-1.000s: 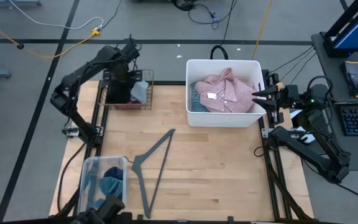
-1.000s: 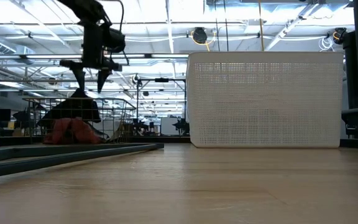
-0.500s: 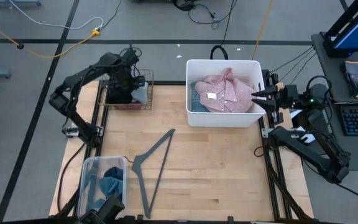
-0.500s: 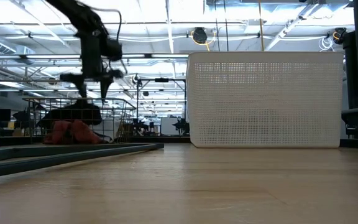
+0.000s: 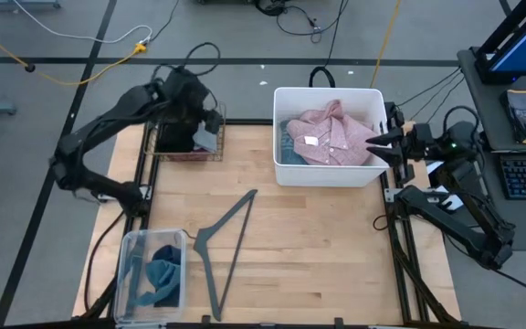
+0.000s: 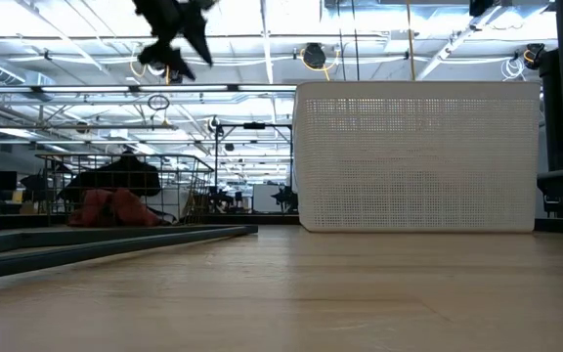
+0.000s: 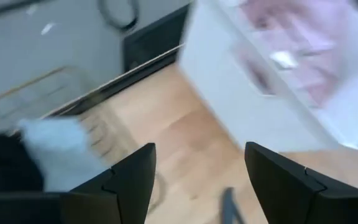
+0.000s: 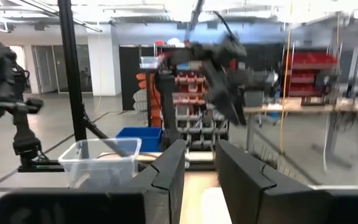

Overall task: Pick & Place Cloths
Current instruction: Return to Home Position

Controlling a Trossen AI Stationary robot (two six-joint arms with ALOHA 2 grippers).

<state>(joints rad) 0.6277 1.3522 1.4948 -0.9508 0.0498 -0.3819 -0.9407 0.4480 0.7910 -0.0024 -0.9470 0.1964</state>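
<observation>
Left end effector (image 7: 199, 149), wide and empty, hangs over the wire basket (image 5: 190, 157), arm partly hiding black cloth (image 5: 173, 139); right end effector (image 8: 200, 147) waits narrowly parted.

Bright ceiling lights (image 6: 262, 24) glare overhead; shadows seem soft.

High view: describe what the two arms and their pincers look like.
The left arm and right arm are dark, slim links joined by rounded joints. A thin black cable loops near each wrist. The left pincer and right pincer each have two flat, angular black fingers.
</observation>
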